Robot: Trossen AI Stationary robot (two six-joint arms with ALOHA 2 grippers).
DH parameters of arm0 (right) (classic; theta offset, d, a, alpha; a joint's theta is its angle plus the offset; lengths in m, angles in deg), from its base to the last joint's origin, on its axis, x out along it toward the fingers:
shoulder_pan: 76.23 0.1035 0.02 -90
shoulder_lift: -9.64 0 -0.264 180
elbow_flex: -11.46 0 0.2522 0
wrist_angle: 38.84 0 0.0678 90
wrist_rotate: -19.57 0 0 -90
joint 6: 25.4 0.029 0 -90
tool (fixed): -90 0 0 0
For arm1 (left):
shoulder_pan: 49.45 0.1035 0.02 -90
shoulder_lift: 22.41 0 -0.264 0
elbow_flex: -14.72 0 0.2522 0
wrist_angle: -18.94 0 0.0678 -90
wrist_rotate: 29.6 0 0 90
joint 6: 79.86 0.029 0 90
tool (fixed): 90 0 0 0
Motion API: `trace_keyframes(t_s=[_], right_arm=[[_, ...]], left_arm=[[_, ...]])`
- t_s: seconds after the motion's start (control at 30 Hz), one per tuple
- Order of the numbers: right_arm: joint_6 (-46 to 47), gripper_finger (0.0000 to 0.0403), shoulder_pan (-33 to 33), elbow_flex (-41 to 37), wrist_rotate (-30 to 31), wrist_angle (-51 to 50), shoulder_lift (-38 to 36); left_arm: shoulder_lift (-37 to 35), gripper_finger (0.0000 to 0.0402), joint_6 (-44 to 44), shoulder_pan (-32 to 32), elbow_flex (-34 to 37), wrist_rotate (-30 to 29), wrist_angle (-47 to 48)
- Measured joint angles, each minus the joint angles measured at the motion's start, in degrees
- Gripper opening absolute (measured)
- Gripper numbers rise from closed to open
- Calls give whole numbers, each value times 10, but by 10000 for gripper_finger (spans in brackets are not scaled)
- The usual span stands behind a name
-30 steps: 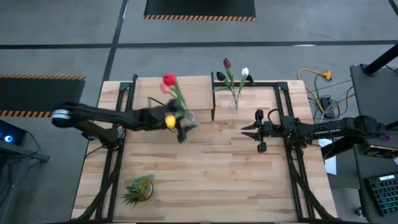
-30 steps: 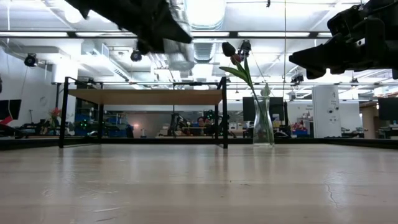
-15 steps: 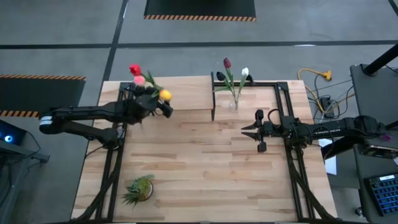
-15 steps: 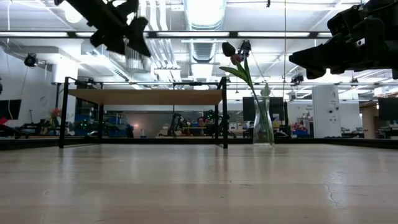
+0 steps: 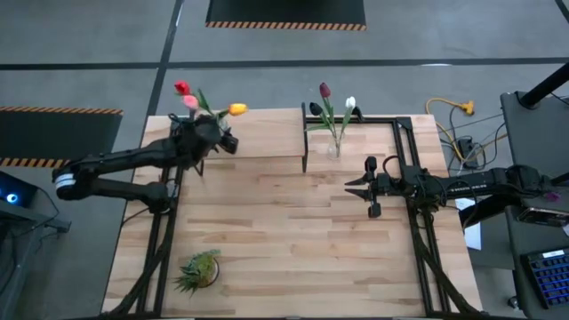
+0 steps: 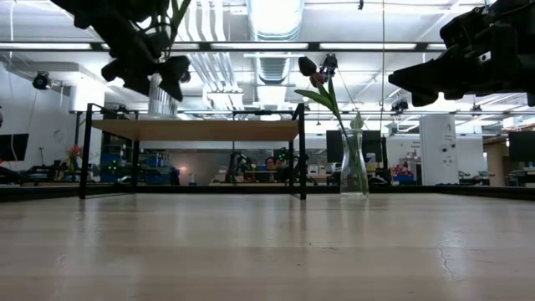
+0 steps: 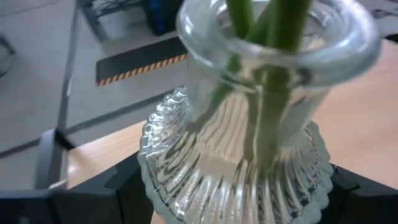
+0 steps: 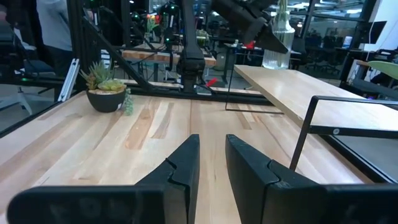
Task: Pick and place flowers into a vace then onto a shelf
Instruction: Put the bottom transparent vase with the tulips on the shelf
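A ribbed clear glass vase (image 7: 236, 143) holds three flowers: red (image 5: 181, 87), pink (image 5: 189, 101) and orange-yellow (image 5: 236, 109). My left gripper (image 5: 213, 140) is shut on it and keeps it in the air above the left part of the pale shelf (image 5: 267, 133). In the low view this vase (image 6: 163, 99) hangs above the shelf board (image 6: 196, 130). A second, slim vase (image 5: 333, 148) with a maroon and a white flower stands by its base just right of the shelf. My right gripper (image 8: 212, 168) waits level over the table's right half, open by a narrow gap, with nothing in it. My left gripper pinches the vase's wide ribbed body (image 7: 155, 180) between its two fingers (image 7: 118, 190), one on each side. The fingers come from the table's left, slanting slightly down. The vase is lifted clear of the shelf, roughly upright, and its stems rise out of the mouth (image 7: 280, 25).
A small spiky green plant in a pot (image 5: 197, 271) stands near the table's front left corner. Black metal frames (image 5: 404, 142) run along both sides of the planked tabletop (image 5: 293, 240). The shelf's black legs (image 6: 301, 150) stand at the far side.
My left gripper has carried the vase of flowers from over the table in front of the shelf toward the far left, and has turned as it went. It is now above the shelf's left part. The vase has stayed lifted throughout.
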Motion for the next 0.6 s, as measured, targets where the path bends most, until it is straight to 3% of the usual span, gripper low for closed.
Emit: trace_keyframes(t_s=[0.6], right_arm=[[3, 68, 0, 0, 0, 0, 0]], left_arm=[[0, 270, -44, 27, 26, -4, 17]])
